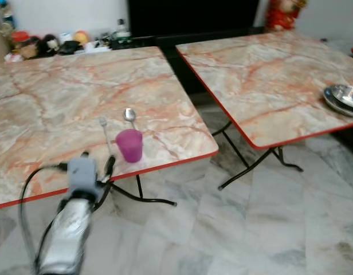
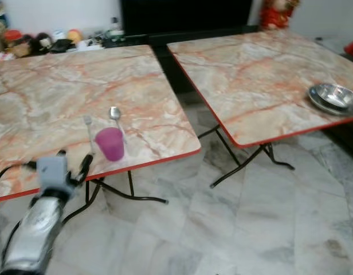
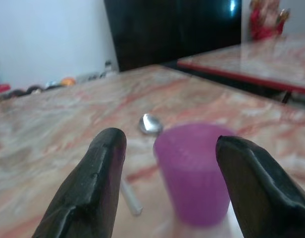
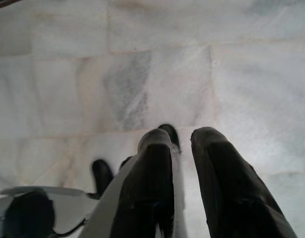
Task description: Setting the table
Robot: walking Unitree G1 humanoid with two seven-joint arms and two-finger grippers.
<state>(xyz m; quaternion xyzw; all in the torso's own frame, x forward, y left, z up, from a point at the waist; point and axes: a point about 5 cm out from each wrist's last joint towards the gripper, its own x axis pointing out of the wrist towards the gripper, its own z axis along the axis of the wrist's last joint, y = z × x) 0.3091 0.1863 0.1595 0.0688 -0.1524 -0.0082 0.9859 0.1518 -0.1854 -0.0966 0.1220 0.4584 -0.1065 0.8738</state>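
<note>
A purple plastic cup (image 1: 129,145) stands near the front edge of the left marble-topped table (image 1: 50,103). A silver spoon (image 1: 130,116) lies just behind it and a pale fork (image 1: 105,129) lies to its left. My left gripper (image 1: 97,161) is open at the table's edge, just short of the cup. In the left wrist view the cup (image 3: 192,173) sits between the two black fingers (image 3: 93,183), apart from both. My right gripper (image 4: 184,136) hangs over the floor, open and empty.
A second marble table (image 1: 268,69) stands to the right across a gap of grey tiled floor (image 1: 234,229). Stacked metal bowls (image 1: 344,98) rest at its right edge. Toys and small clutter (image 1: 50,43) line the back wall, with a dark cabinet (image 1: 188,14) behind.
</note>
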